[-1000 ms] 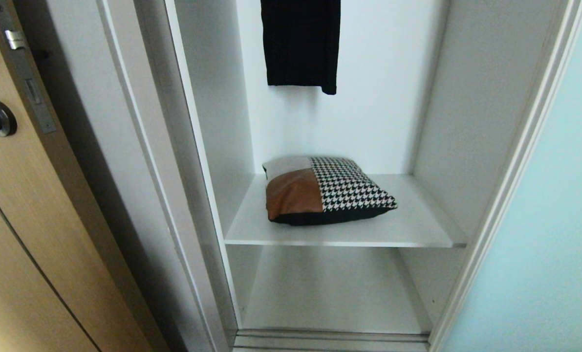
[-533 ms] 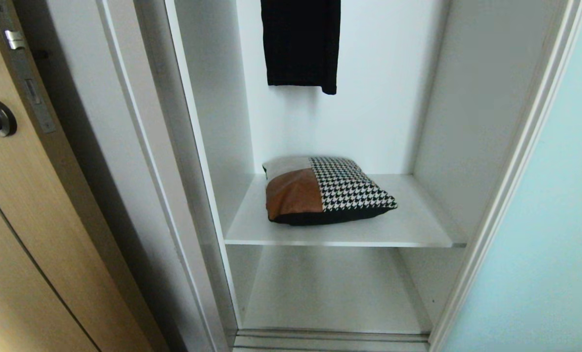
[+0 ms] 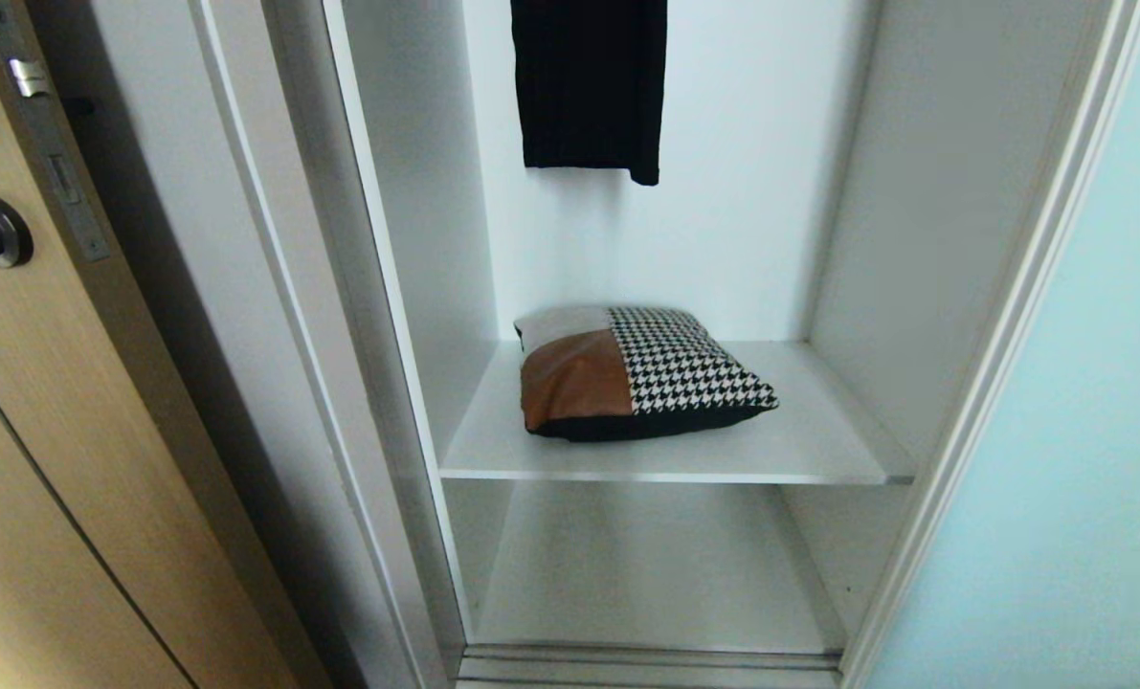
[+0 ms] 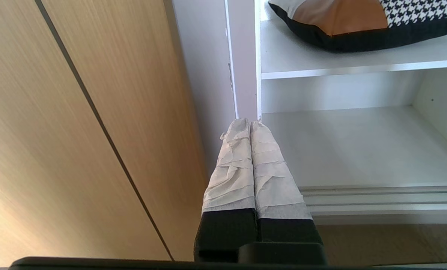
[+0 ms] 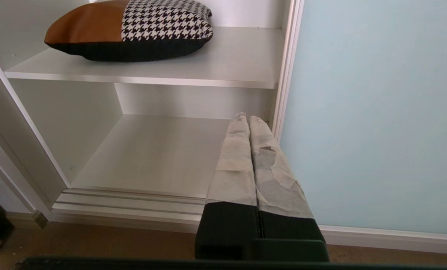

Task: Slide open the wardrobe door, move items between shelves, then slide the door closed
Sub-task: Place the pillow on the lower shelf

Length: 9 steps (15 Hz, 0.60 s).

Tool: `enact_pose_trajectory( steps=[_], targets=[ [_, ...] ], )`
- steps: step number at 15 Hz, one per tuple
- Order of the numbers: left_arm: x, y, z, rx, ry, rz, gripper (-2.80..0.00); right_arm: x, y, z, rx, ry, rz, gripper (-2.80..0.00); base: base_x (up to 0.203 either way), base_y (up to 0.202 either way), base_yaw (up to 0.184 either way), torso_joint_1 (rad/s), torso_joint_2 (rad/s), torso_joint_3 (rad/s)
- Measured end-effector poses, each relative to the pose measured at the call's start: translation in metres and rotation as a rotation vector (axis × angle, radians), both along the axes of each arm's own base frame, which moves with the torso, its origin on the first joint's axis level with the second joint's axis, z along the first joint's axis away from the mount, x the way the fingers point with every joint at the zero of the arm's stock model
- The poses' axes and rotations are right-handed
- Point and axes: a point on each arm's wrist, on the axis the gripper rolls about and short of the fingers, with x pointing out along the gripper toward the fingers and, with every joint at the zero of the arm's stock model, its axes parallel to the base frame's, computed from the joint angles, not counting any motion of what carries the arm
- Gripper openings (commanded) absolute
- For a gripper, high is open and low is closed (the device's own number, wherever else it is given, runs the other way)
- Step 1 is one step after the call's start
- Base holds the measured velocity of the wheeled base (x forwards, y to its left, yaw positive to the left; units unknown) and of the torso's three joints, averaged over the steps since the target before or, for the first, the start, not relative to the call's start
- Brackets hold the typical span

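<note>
The wardrobe stands open. A pale aqua wall is to the right, and it fills the right side of the right wrist view (image 5: 377,112). The houndstooth, tan and white cushion (image 3: 632,375) lies on the upper white shelf (image 3: 799,450), also seen from both wrists (image 4: 343,17) (image 5: 133,30). The lower shelf (image 3: 646,574) is bare. My left gripper (image 4: 250,120) is shut and empty, low in front of the wardrobe's left post. My right gripper (image 5: 247,117) is shut and empty, low before the wardrobe's right post. Neither arm shows in the head view.
A plain black garment (image 3: 589,86) hangs above the cushion. A light-brown wooden door (image 3: 43,383) with a metal lock plate (image 3: 48,134) stands to the left. The floor track (image 5: 133,202) runs along the wardrobe's bottom.
</note>
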Motion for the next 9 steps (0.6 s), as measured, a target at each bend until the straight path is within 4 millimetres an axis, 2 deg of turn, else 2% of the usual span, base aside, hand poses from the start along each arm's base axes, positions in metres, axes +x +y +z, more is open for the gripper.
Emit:
enact_pose_trajectory(
  steps=[9],
  targets=[
    [0.0000,0.0000,0.0000,0.004,0.000,0.000,-2.80,0.0000,0.0000,0.0000,0.000,0.000,0.000,-2.80,0.000,0.000,0.000,0.000,0.00,0.000]
  ],
)
